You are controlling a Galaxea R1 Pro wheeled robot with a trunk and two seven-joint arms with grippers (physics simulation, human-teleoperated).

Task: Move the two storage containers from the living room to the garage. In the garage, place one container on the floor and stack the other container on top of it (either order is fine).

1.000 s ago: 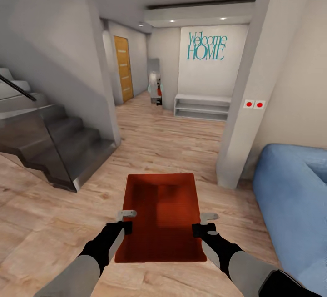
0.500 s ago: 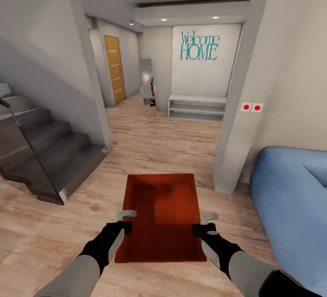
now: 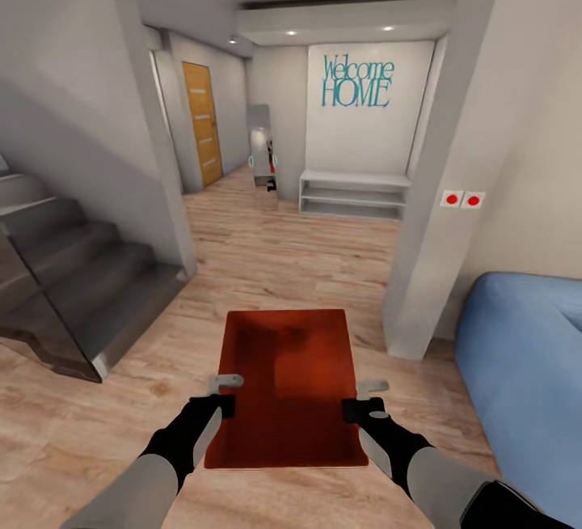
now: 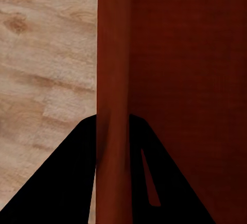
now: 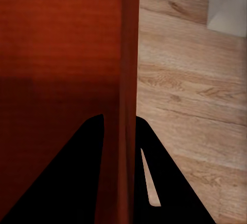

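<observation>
Jaws of both our grippers clamped on one storage container (image 3: pixel 287 387), carried out in front of us.

Our left gripper (image 3: pixel 224 393) pinches the container's left wall and our right gripper (image 3: pixel 366 398) its right wall; in each wrist view one dark finger sits either side of the thin orange-red wall (image 4: pixel 114 131). The box is level above the light wood-plank floor (image 3: pixel 283 262). Grey stairs (image 3: pixel 73 286) stand at the left, a blue sofa (image 3: pixel 525 367) at the right, and far ahead a low shelf (image 3: pixel 353 194) under the teal "Welcome HOME" lettering (image 3: pixel 357 82), with a wooden door (image 3: pixel 200 123) far left.
</observation>
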